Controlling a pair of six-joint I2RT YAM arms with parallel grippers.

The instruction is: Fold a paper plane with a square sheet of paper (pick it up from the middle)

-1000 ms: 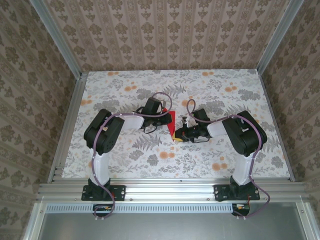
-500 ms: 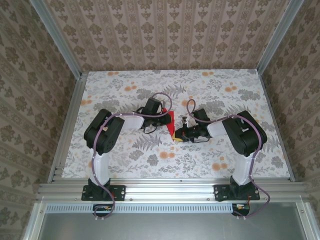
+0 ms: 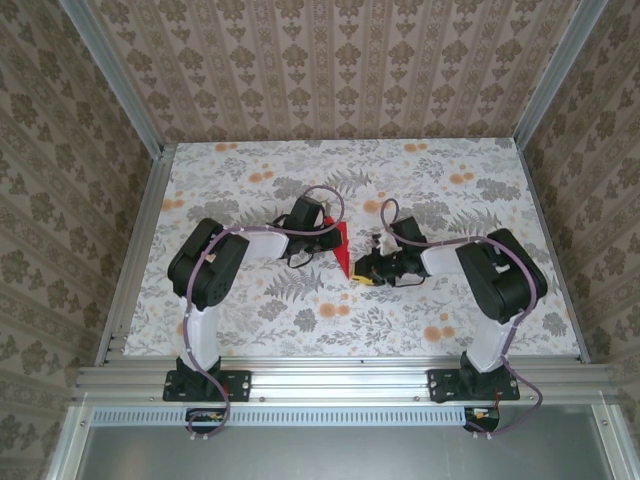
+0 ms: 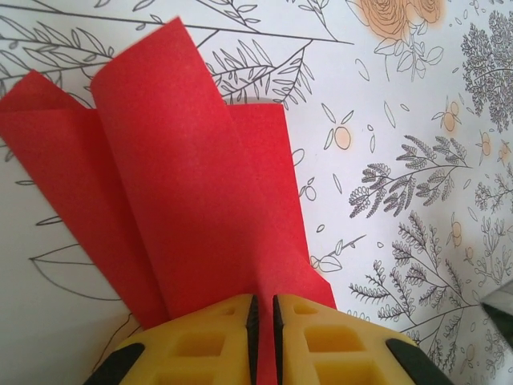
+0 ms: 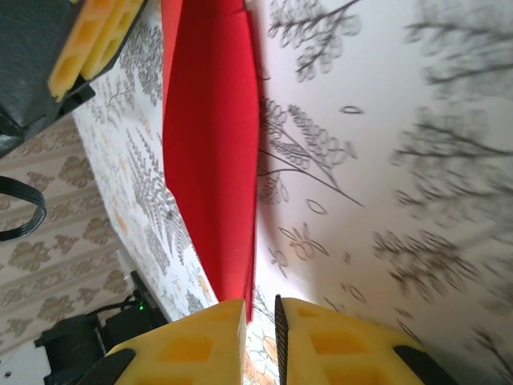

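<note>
1. Your left fingers (image 4: pixel 200 345) are closed down to a hairline gap. They pinch one end of the bright red sheet of thin paper (image 4: pixel 200 192), which runs straight into that gap.
2. Your right fingers (image 5: pixel 337 345) stand a narrow slit apart. The pointed end of the sheet reaches right to that slit, but I cannot tell whether they grip it or merely flank it.
3. The sheet is near the middle of the floral-printed surface (image 3: pixel 450 190), stretched between the two sets of fingers. From above it looks like a slim red wedge pointing toward the near edge. It seems to be lifted, since it casts a shadow beside itself, though I cannot tell whether any edge touches down.
4. Done so far, as I judge it: the sheet is no longer a flat square. It is folded lengthwise into several layers, and from the right wrist it tapers to a point, so the nose folds and the centre fold appear to be in place.
5. Left to do, in my view: from the left wrist the layers splay apart loosely and one flap curls up, so the creases are not sharp. No flat wings are spread out to either side yet. You probably need to press the layers together and fold the wings down before it counts as a finished plane.
</note>
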